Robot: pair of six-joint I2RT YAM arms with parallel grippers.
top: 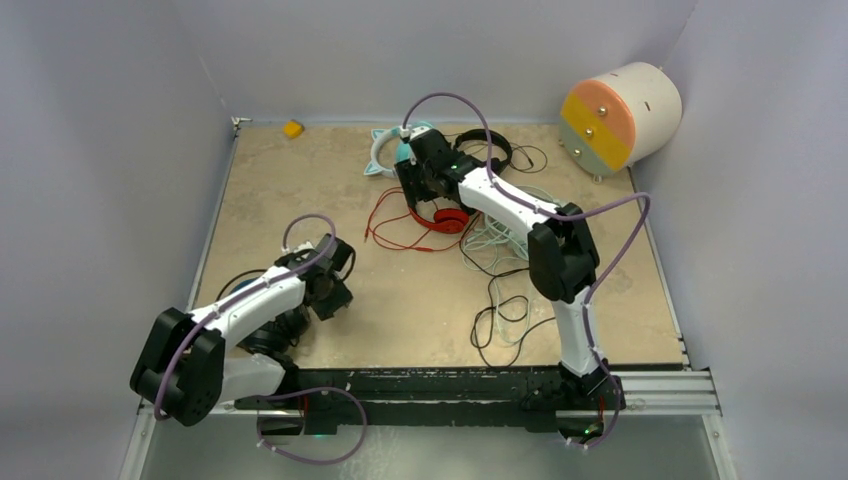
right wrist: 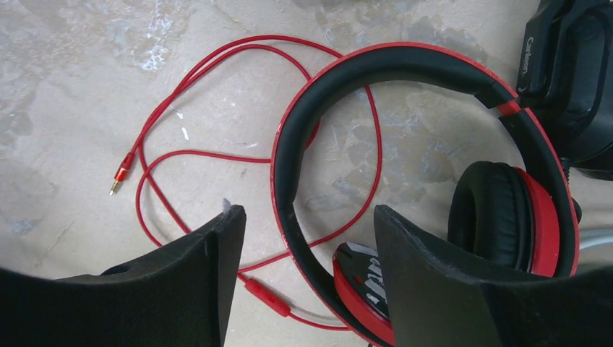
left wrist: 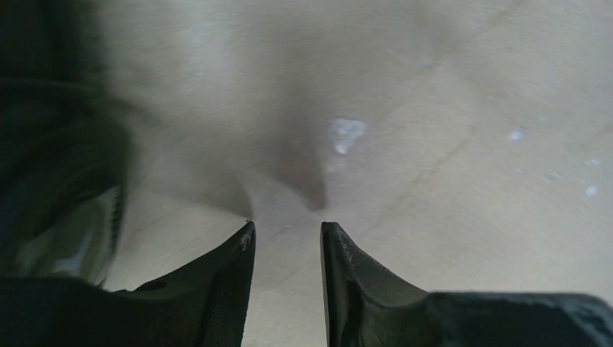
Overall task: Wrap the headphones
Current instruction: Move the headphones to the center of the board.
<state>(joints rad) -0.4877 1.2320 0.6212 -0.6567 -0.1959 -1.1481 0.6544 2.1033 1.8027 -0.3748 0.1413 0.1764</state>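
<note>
One red headset [right wrist: 405,61] flat on table [top: 290,210], centre-far, band arched, black padding inside, earcups w/ black pads. Straddled by right hand [right wrist: 305,217]: fingers spread wide, one each side of band, not pinching, gaps showing on both sides. Red cable [right wrist: 217,155] loose in loops left of band, gold-tipped plug [right wrist: 121,173] at its end, inline remote [right wrist: 267,296] close by left finger. Close beside band in right wrist view: black headset [right wrist: 578,72], only partly in frame. Teal cat-eared headset [top: 382,152] just beyond, far side, partly behind right arm. Pale green cable tangle [top: 497,235] right of red pair, under right forearm. Black cable loops [top: 505,320] nearer, centre-right, well apart from left arm. Left hand [left wrist: 287,228] low over bare table, near left; fingers part-spread, narrow gap, nothing between. Dark blurred shape [left wrist: 58,181] at left of left wrist view; can't tell what. Cream drum [top: 620,115] w/ orange face at far right by wall. Small yellow obj [top: 292,128] at far-left edge.
</note>
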